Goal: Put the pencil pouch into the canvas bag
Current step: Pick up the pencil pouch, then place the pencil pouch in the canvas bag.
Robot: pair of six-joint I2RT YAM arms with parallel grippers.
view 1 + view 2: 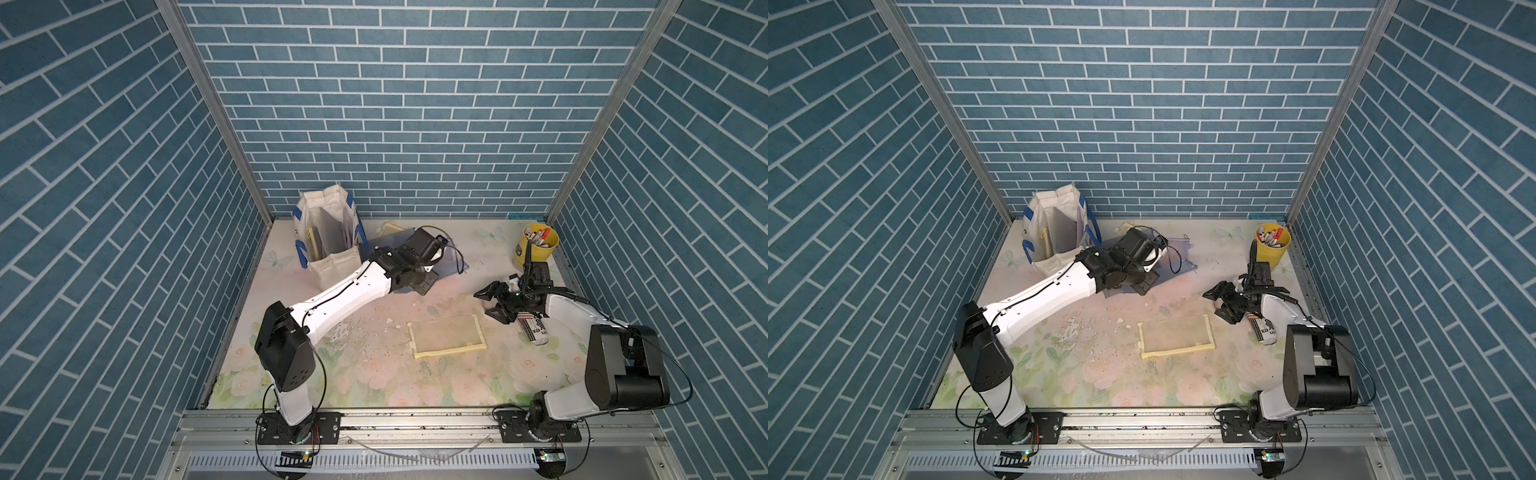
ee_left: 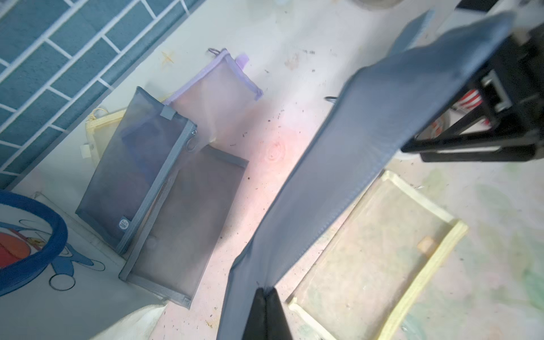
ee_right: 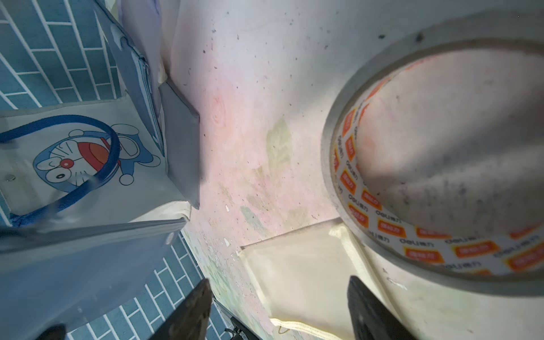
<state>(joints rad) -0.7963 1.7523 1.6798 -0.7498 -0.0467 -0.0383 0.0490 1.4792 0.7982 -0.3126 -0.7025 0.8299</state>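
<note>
Fingers (image 2: 255, 321) of left gripper (image 2: 264, 290) are pinching shut on 1 edge of blue-grey mesh pencil pouch (image 2: 353, 153), so it is hanging slim | pouch is riding above table (image 1: 374, 374), just beside canvas bag (image 1: 336, 270), probably for open-top entry | right gripper (image 3: 279, 282) is hovering open, empty, by tape roll (image 3: 382, 226)

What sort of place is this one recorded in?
Probably a lab robot booth, not a real room: brick-print panels on aluminium posts, two arms bolted to a front rail, and a floral-print table holding a mesh pouch and pen bucket.
</note>
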